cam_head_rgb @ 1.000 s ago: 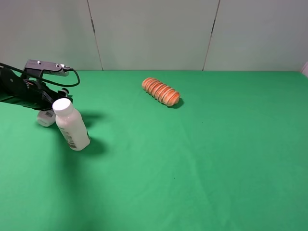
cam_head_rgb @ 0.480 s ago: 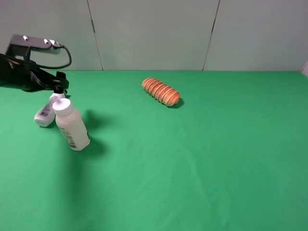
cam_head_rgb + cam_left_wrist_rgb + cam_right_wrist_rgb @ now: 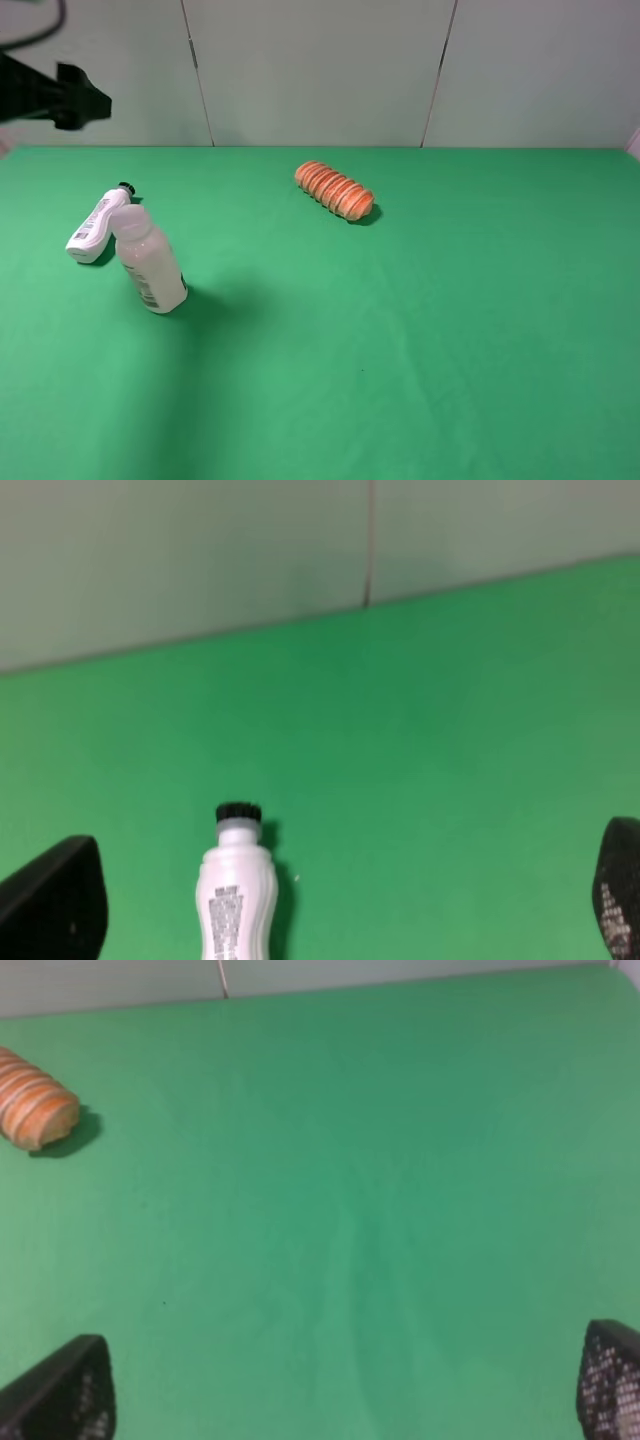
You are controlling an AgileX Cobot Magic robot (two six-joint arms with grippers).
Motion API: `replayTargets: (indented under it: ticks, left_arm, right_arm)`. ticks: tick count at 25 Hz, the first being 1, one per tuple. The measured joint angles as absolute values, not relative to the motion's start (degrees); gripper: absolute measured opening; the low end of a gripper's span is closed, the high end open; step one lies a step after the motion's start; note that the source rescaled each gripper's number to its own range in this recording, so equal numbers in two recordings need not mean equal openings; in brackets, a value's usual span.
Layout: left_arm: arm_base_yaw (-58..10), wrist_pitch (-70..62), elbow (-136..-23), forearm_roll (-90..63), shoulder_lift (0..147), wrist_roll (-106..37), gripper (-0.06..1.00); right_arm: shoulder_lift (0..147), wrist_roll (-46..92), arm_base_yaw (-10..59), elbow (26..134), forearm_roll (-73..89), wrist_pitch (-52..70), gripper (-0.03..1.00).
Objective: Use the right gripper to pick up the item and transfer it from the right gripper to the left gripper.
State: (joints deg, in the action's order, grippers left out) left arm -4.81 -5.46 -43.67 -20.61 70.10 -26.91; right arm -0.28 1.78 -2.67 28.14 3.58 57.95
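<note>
One slim item (image 3: 96, 219) lies flat on the green worktop (image 3: 420, 330) at its left side, black tip pointing toward the back wall, its lower end pointing away from a larger white bottle (image 3: 150, 262). Above it hangs the left gripper (image 3: 330, 905), jaws spread wide and empty. Right gripper (image 3: 345, 1385) likewise gapes empty, well apart from the striped bread roll (image 3: 334, 190).

I can't read any text from here. The item (image 3: 96, 221) carries a printed label with dark lines of print, too small and blurred in both the high view and my left wrist view. The larger bottle (image 3: 151, 264) shows barcode-like marks near its base, also illegible.
</note>
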Motion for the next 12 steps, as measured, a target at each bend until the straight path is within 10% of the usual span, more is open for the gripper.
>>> replayTargets:
  ticks: [12]
  left_arm:
    - [-4.81,-32.07,-43.67,-1.86,43.18,-9.72,1.00]
  right_arm:
    - [-0.28,1.78,-2.67,28.14,3.58,57.95,1.00]
